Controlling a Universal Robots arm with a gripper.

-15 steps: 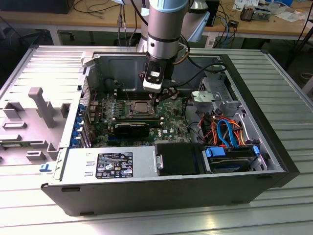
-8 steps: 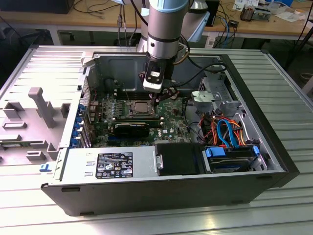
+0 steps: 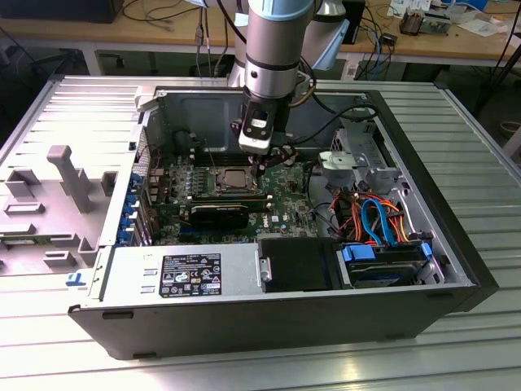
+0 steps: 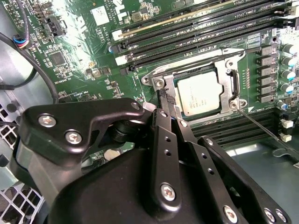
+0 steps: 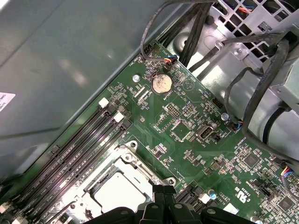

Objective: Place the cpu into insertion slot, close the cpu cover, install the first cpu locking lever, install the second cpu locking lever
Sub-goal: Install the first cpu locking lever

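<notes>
The cpu (image 4: 198, 95), a dull silver square, lies in the insertion slot (image 4: 160, 82) on the green board. The cpu cover (image 4: 230, 79), a silver frame, lies flat around its edges. One thin locking lever (image 4: 261, 127) sticks out from the socket's corner, away from the frame. A second wire lever (image 4: 201, 62) runs along the side by the memory slots. My gripper (image 4: 164, 99) is shut, its black tips at the socket's corner beside the cpu, nothing seen between them. In the first wrist view the gripper (image 5: 163, 190) hovers at the cover (image 5: 125, 161) edge. In the exterior view the gripper (image 3: 262, 167) is just right of the cpu (image 3: 234, 179).
Long black memory slots (image 4: 196, 28) flank the socket. Black cables (image 5: 252, 93) and a coin cell (image 5: 162, 83) lie nearby. A long black card (image 3: 220, 216), the power supply (image 3: 187, 273) and a drive with blue clips (image 3: 383, 261) sit in the case. A grey plastic shroud (image 3: 69, 175) rests outside.
</notes>
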